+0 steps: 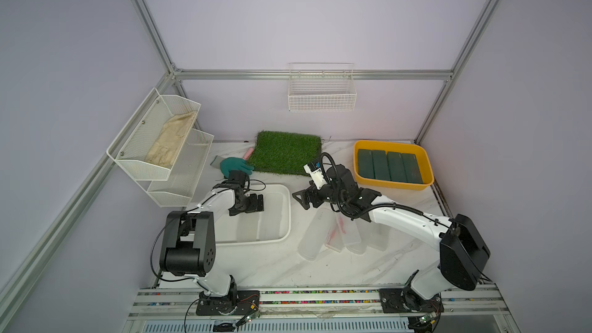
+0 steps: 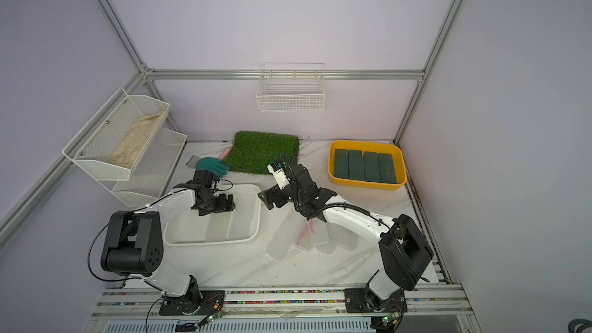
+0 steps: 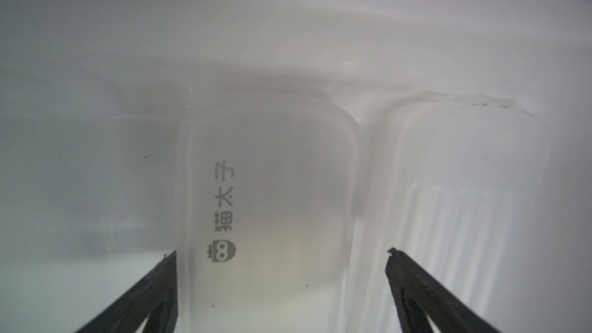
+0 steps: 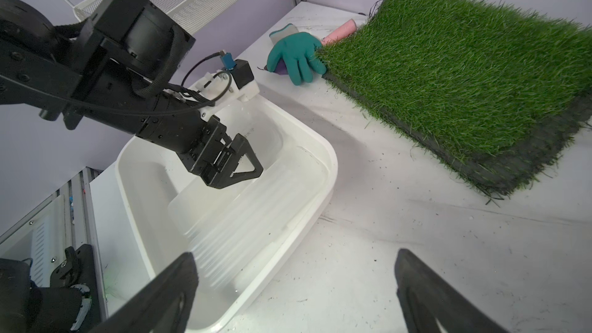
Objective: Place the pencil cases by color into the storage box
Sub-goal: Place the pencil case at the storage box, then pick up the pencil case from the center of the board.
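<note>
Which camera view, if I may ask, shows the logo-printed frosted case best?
The left wrist view: the logo-printed frosted case sits centred, print legible. Both top views show only a faint pale shape inside the white box. The right wrist view does not single it out.

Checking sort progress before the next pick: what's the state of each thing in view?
left gripper: open, over the white bin
right gripper: open, empty, over the table
frosted cases in bin: two, flat, side by side
frosted cases on table: loose pile, not yet binned
green cases: four, flat in a row in the yellow tray
glove: lying at the grass mat edge
</note>
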Controlling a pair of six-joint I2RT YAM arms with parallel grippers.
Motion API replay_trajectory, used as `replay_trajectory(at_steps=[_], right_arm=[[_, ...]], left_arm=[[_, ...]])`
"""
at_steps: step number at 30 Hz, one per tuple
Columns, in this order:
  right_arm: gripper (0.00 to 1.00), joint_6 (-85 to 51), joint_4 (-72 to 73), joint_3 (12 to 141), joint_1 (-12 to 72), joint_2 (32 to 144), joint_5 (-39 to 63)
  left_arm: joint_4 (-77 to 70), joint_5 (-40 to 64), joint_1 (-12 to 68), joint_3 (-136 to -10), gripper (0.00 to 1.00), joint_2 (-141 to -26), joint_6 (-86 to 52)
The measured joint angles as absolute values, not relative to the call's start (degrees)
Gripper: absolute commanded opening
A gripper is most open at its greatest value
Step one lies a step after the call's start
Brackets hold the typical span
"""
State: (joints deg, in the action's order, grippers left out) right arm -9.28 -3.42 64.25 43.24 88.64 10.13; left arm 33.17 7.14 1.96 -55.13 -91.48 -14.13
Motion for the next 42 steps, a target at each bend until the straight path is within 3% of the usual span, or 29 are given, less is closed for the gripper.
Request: replay_trajectory(at_steps=[19, 28, 42], right_arm=[[0.97, -14.0, -18.9, 65.5, 42.7, 83.1, 0.3], [0.97, -20.3, -27.1, 63.5, 37.0, 80.6, -5.7], [0.97, -25.4, -30.3, 57.1, 34.1, 82.3, -8.1]], left_arm=[[23.7, 12.8, 2.0, -48.6, 0.99, -84.3, -26.8], [24.9, 9.5, 2.3, -48.7, 1.0, -73.5, -26.2], [27.6, 4.8, 16.4, -52.9, 1.0, -65.3, -21.2]])
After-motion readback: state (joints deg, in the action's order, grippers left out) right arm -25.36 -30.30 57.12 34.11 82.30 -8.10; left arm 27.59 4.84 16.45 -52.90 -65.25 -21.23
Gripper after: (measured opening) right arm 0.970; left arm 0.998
